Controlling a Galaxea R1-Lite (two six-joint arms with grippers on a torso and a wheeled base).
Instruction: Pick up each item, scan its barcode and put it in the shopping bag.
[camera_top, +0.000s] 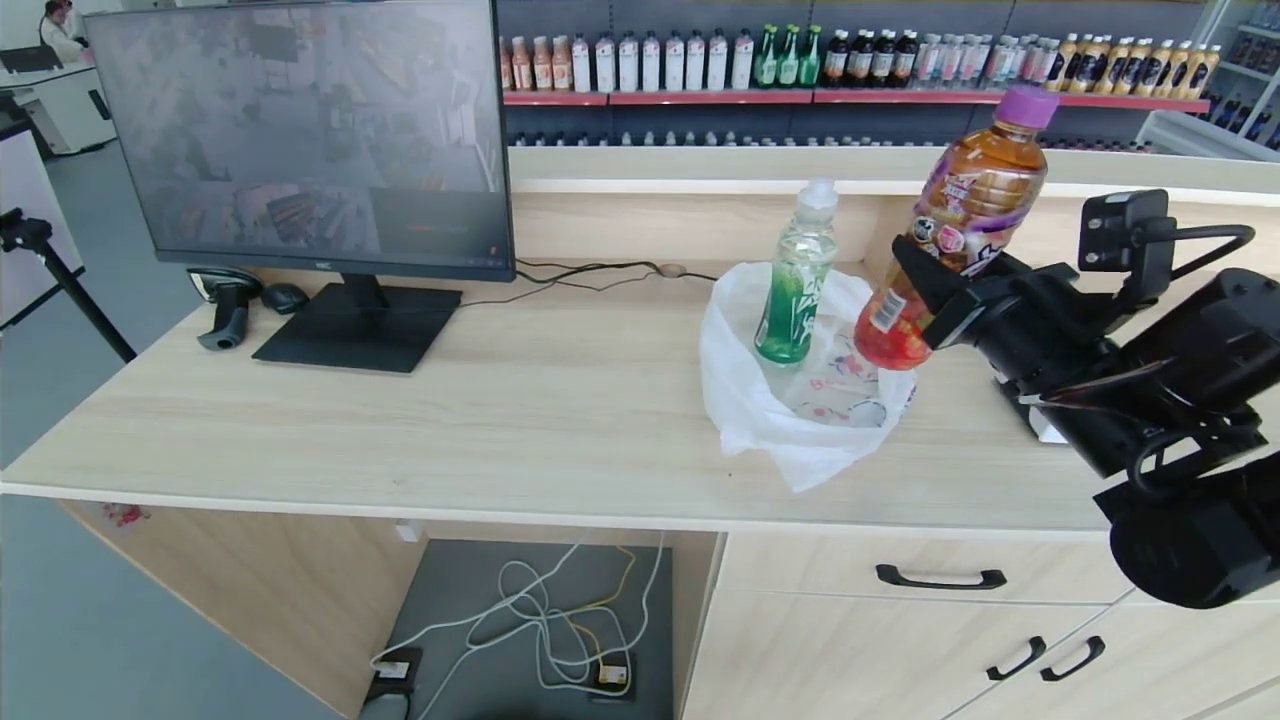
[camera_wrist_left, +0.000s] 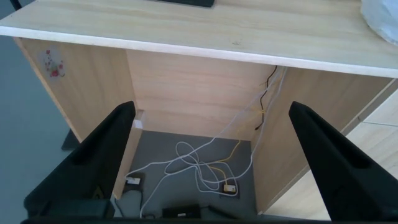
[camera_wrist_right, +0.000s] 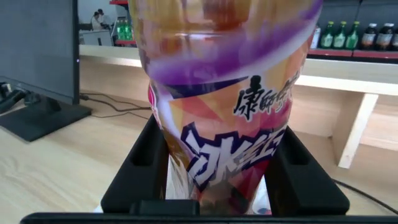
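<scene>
1. Right end effector (camera_top: 928, 297) is clamping the tea bottle (camera_top: 975, 200) low on its body. The bottle is hanging tilted in the air, purple cap up top, just over the right edge of the bag (camera_top: 745, 400).
2. The bag is sitting open on the bench (camera_top: 500, 420), with a green bottle (camera_top: 797, 290) standing upright inside it.
3. Left end effector (camera_wrist_left: 212, 107) is hanging spread wide with nothing in it, down in front of the bench edge, facing the cables (camera_wrist_left: 199, 168) on the floor underneath.
4. Scanner (camera_top: 228, 310) is sitting at the bench's far left by the monitor (camera_top: 300, 140), well apart from the bag.
</scene>
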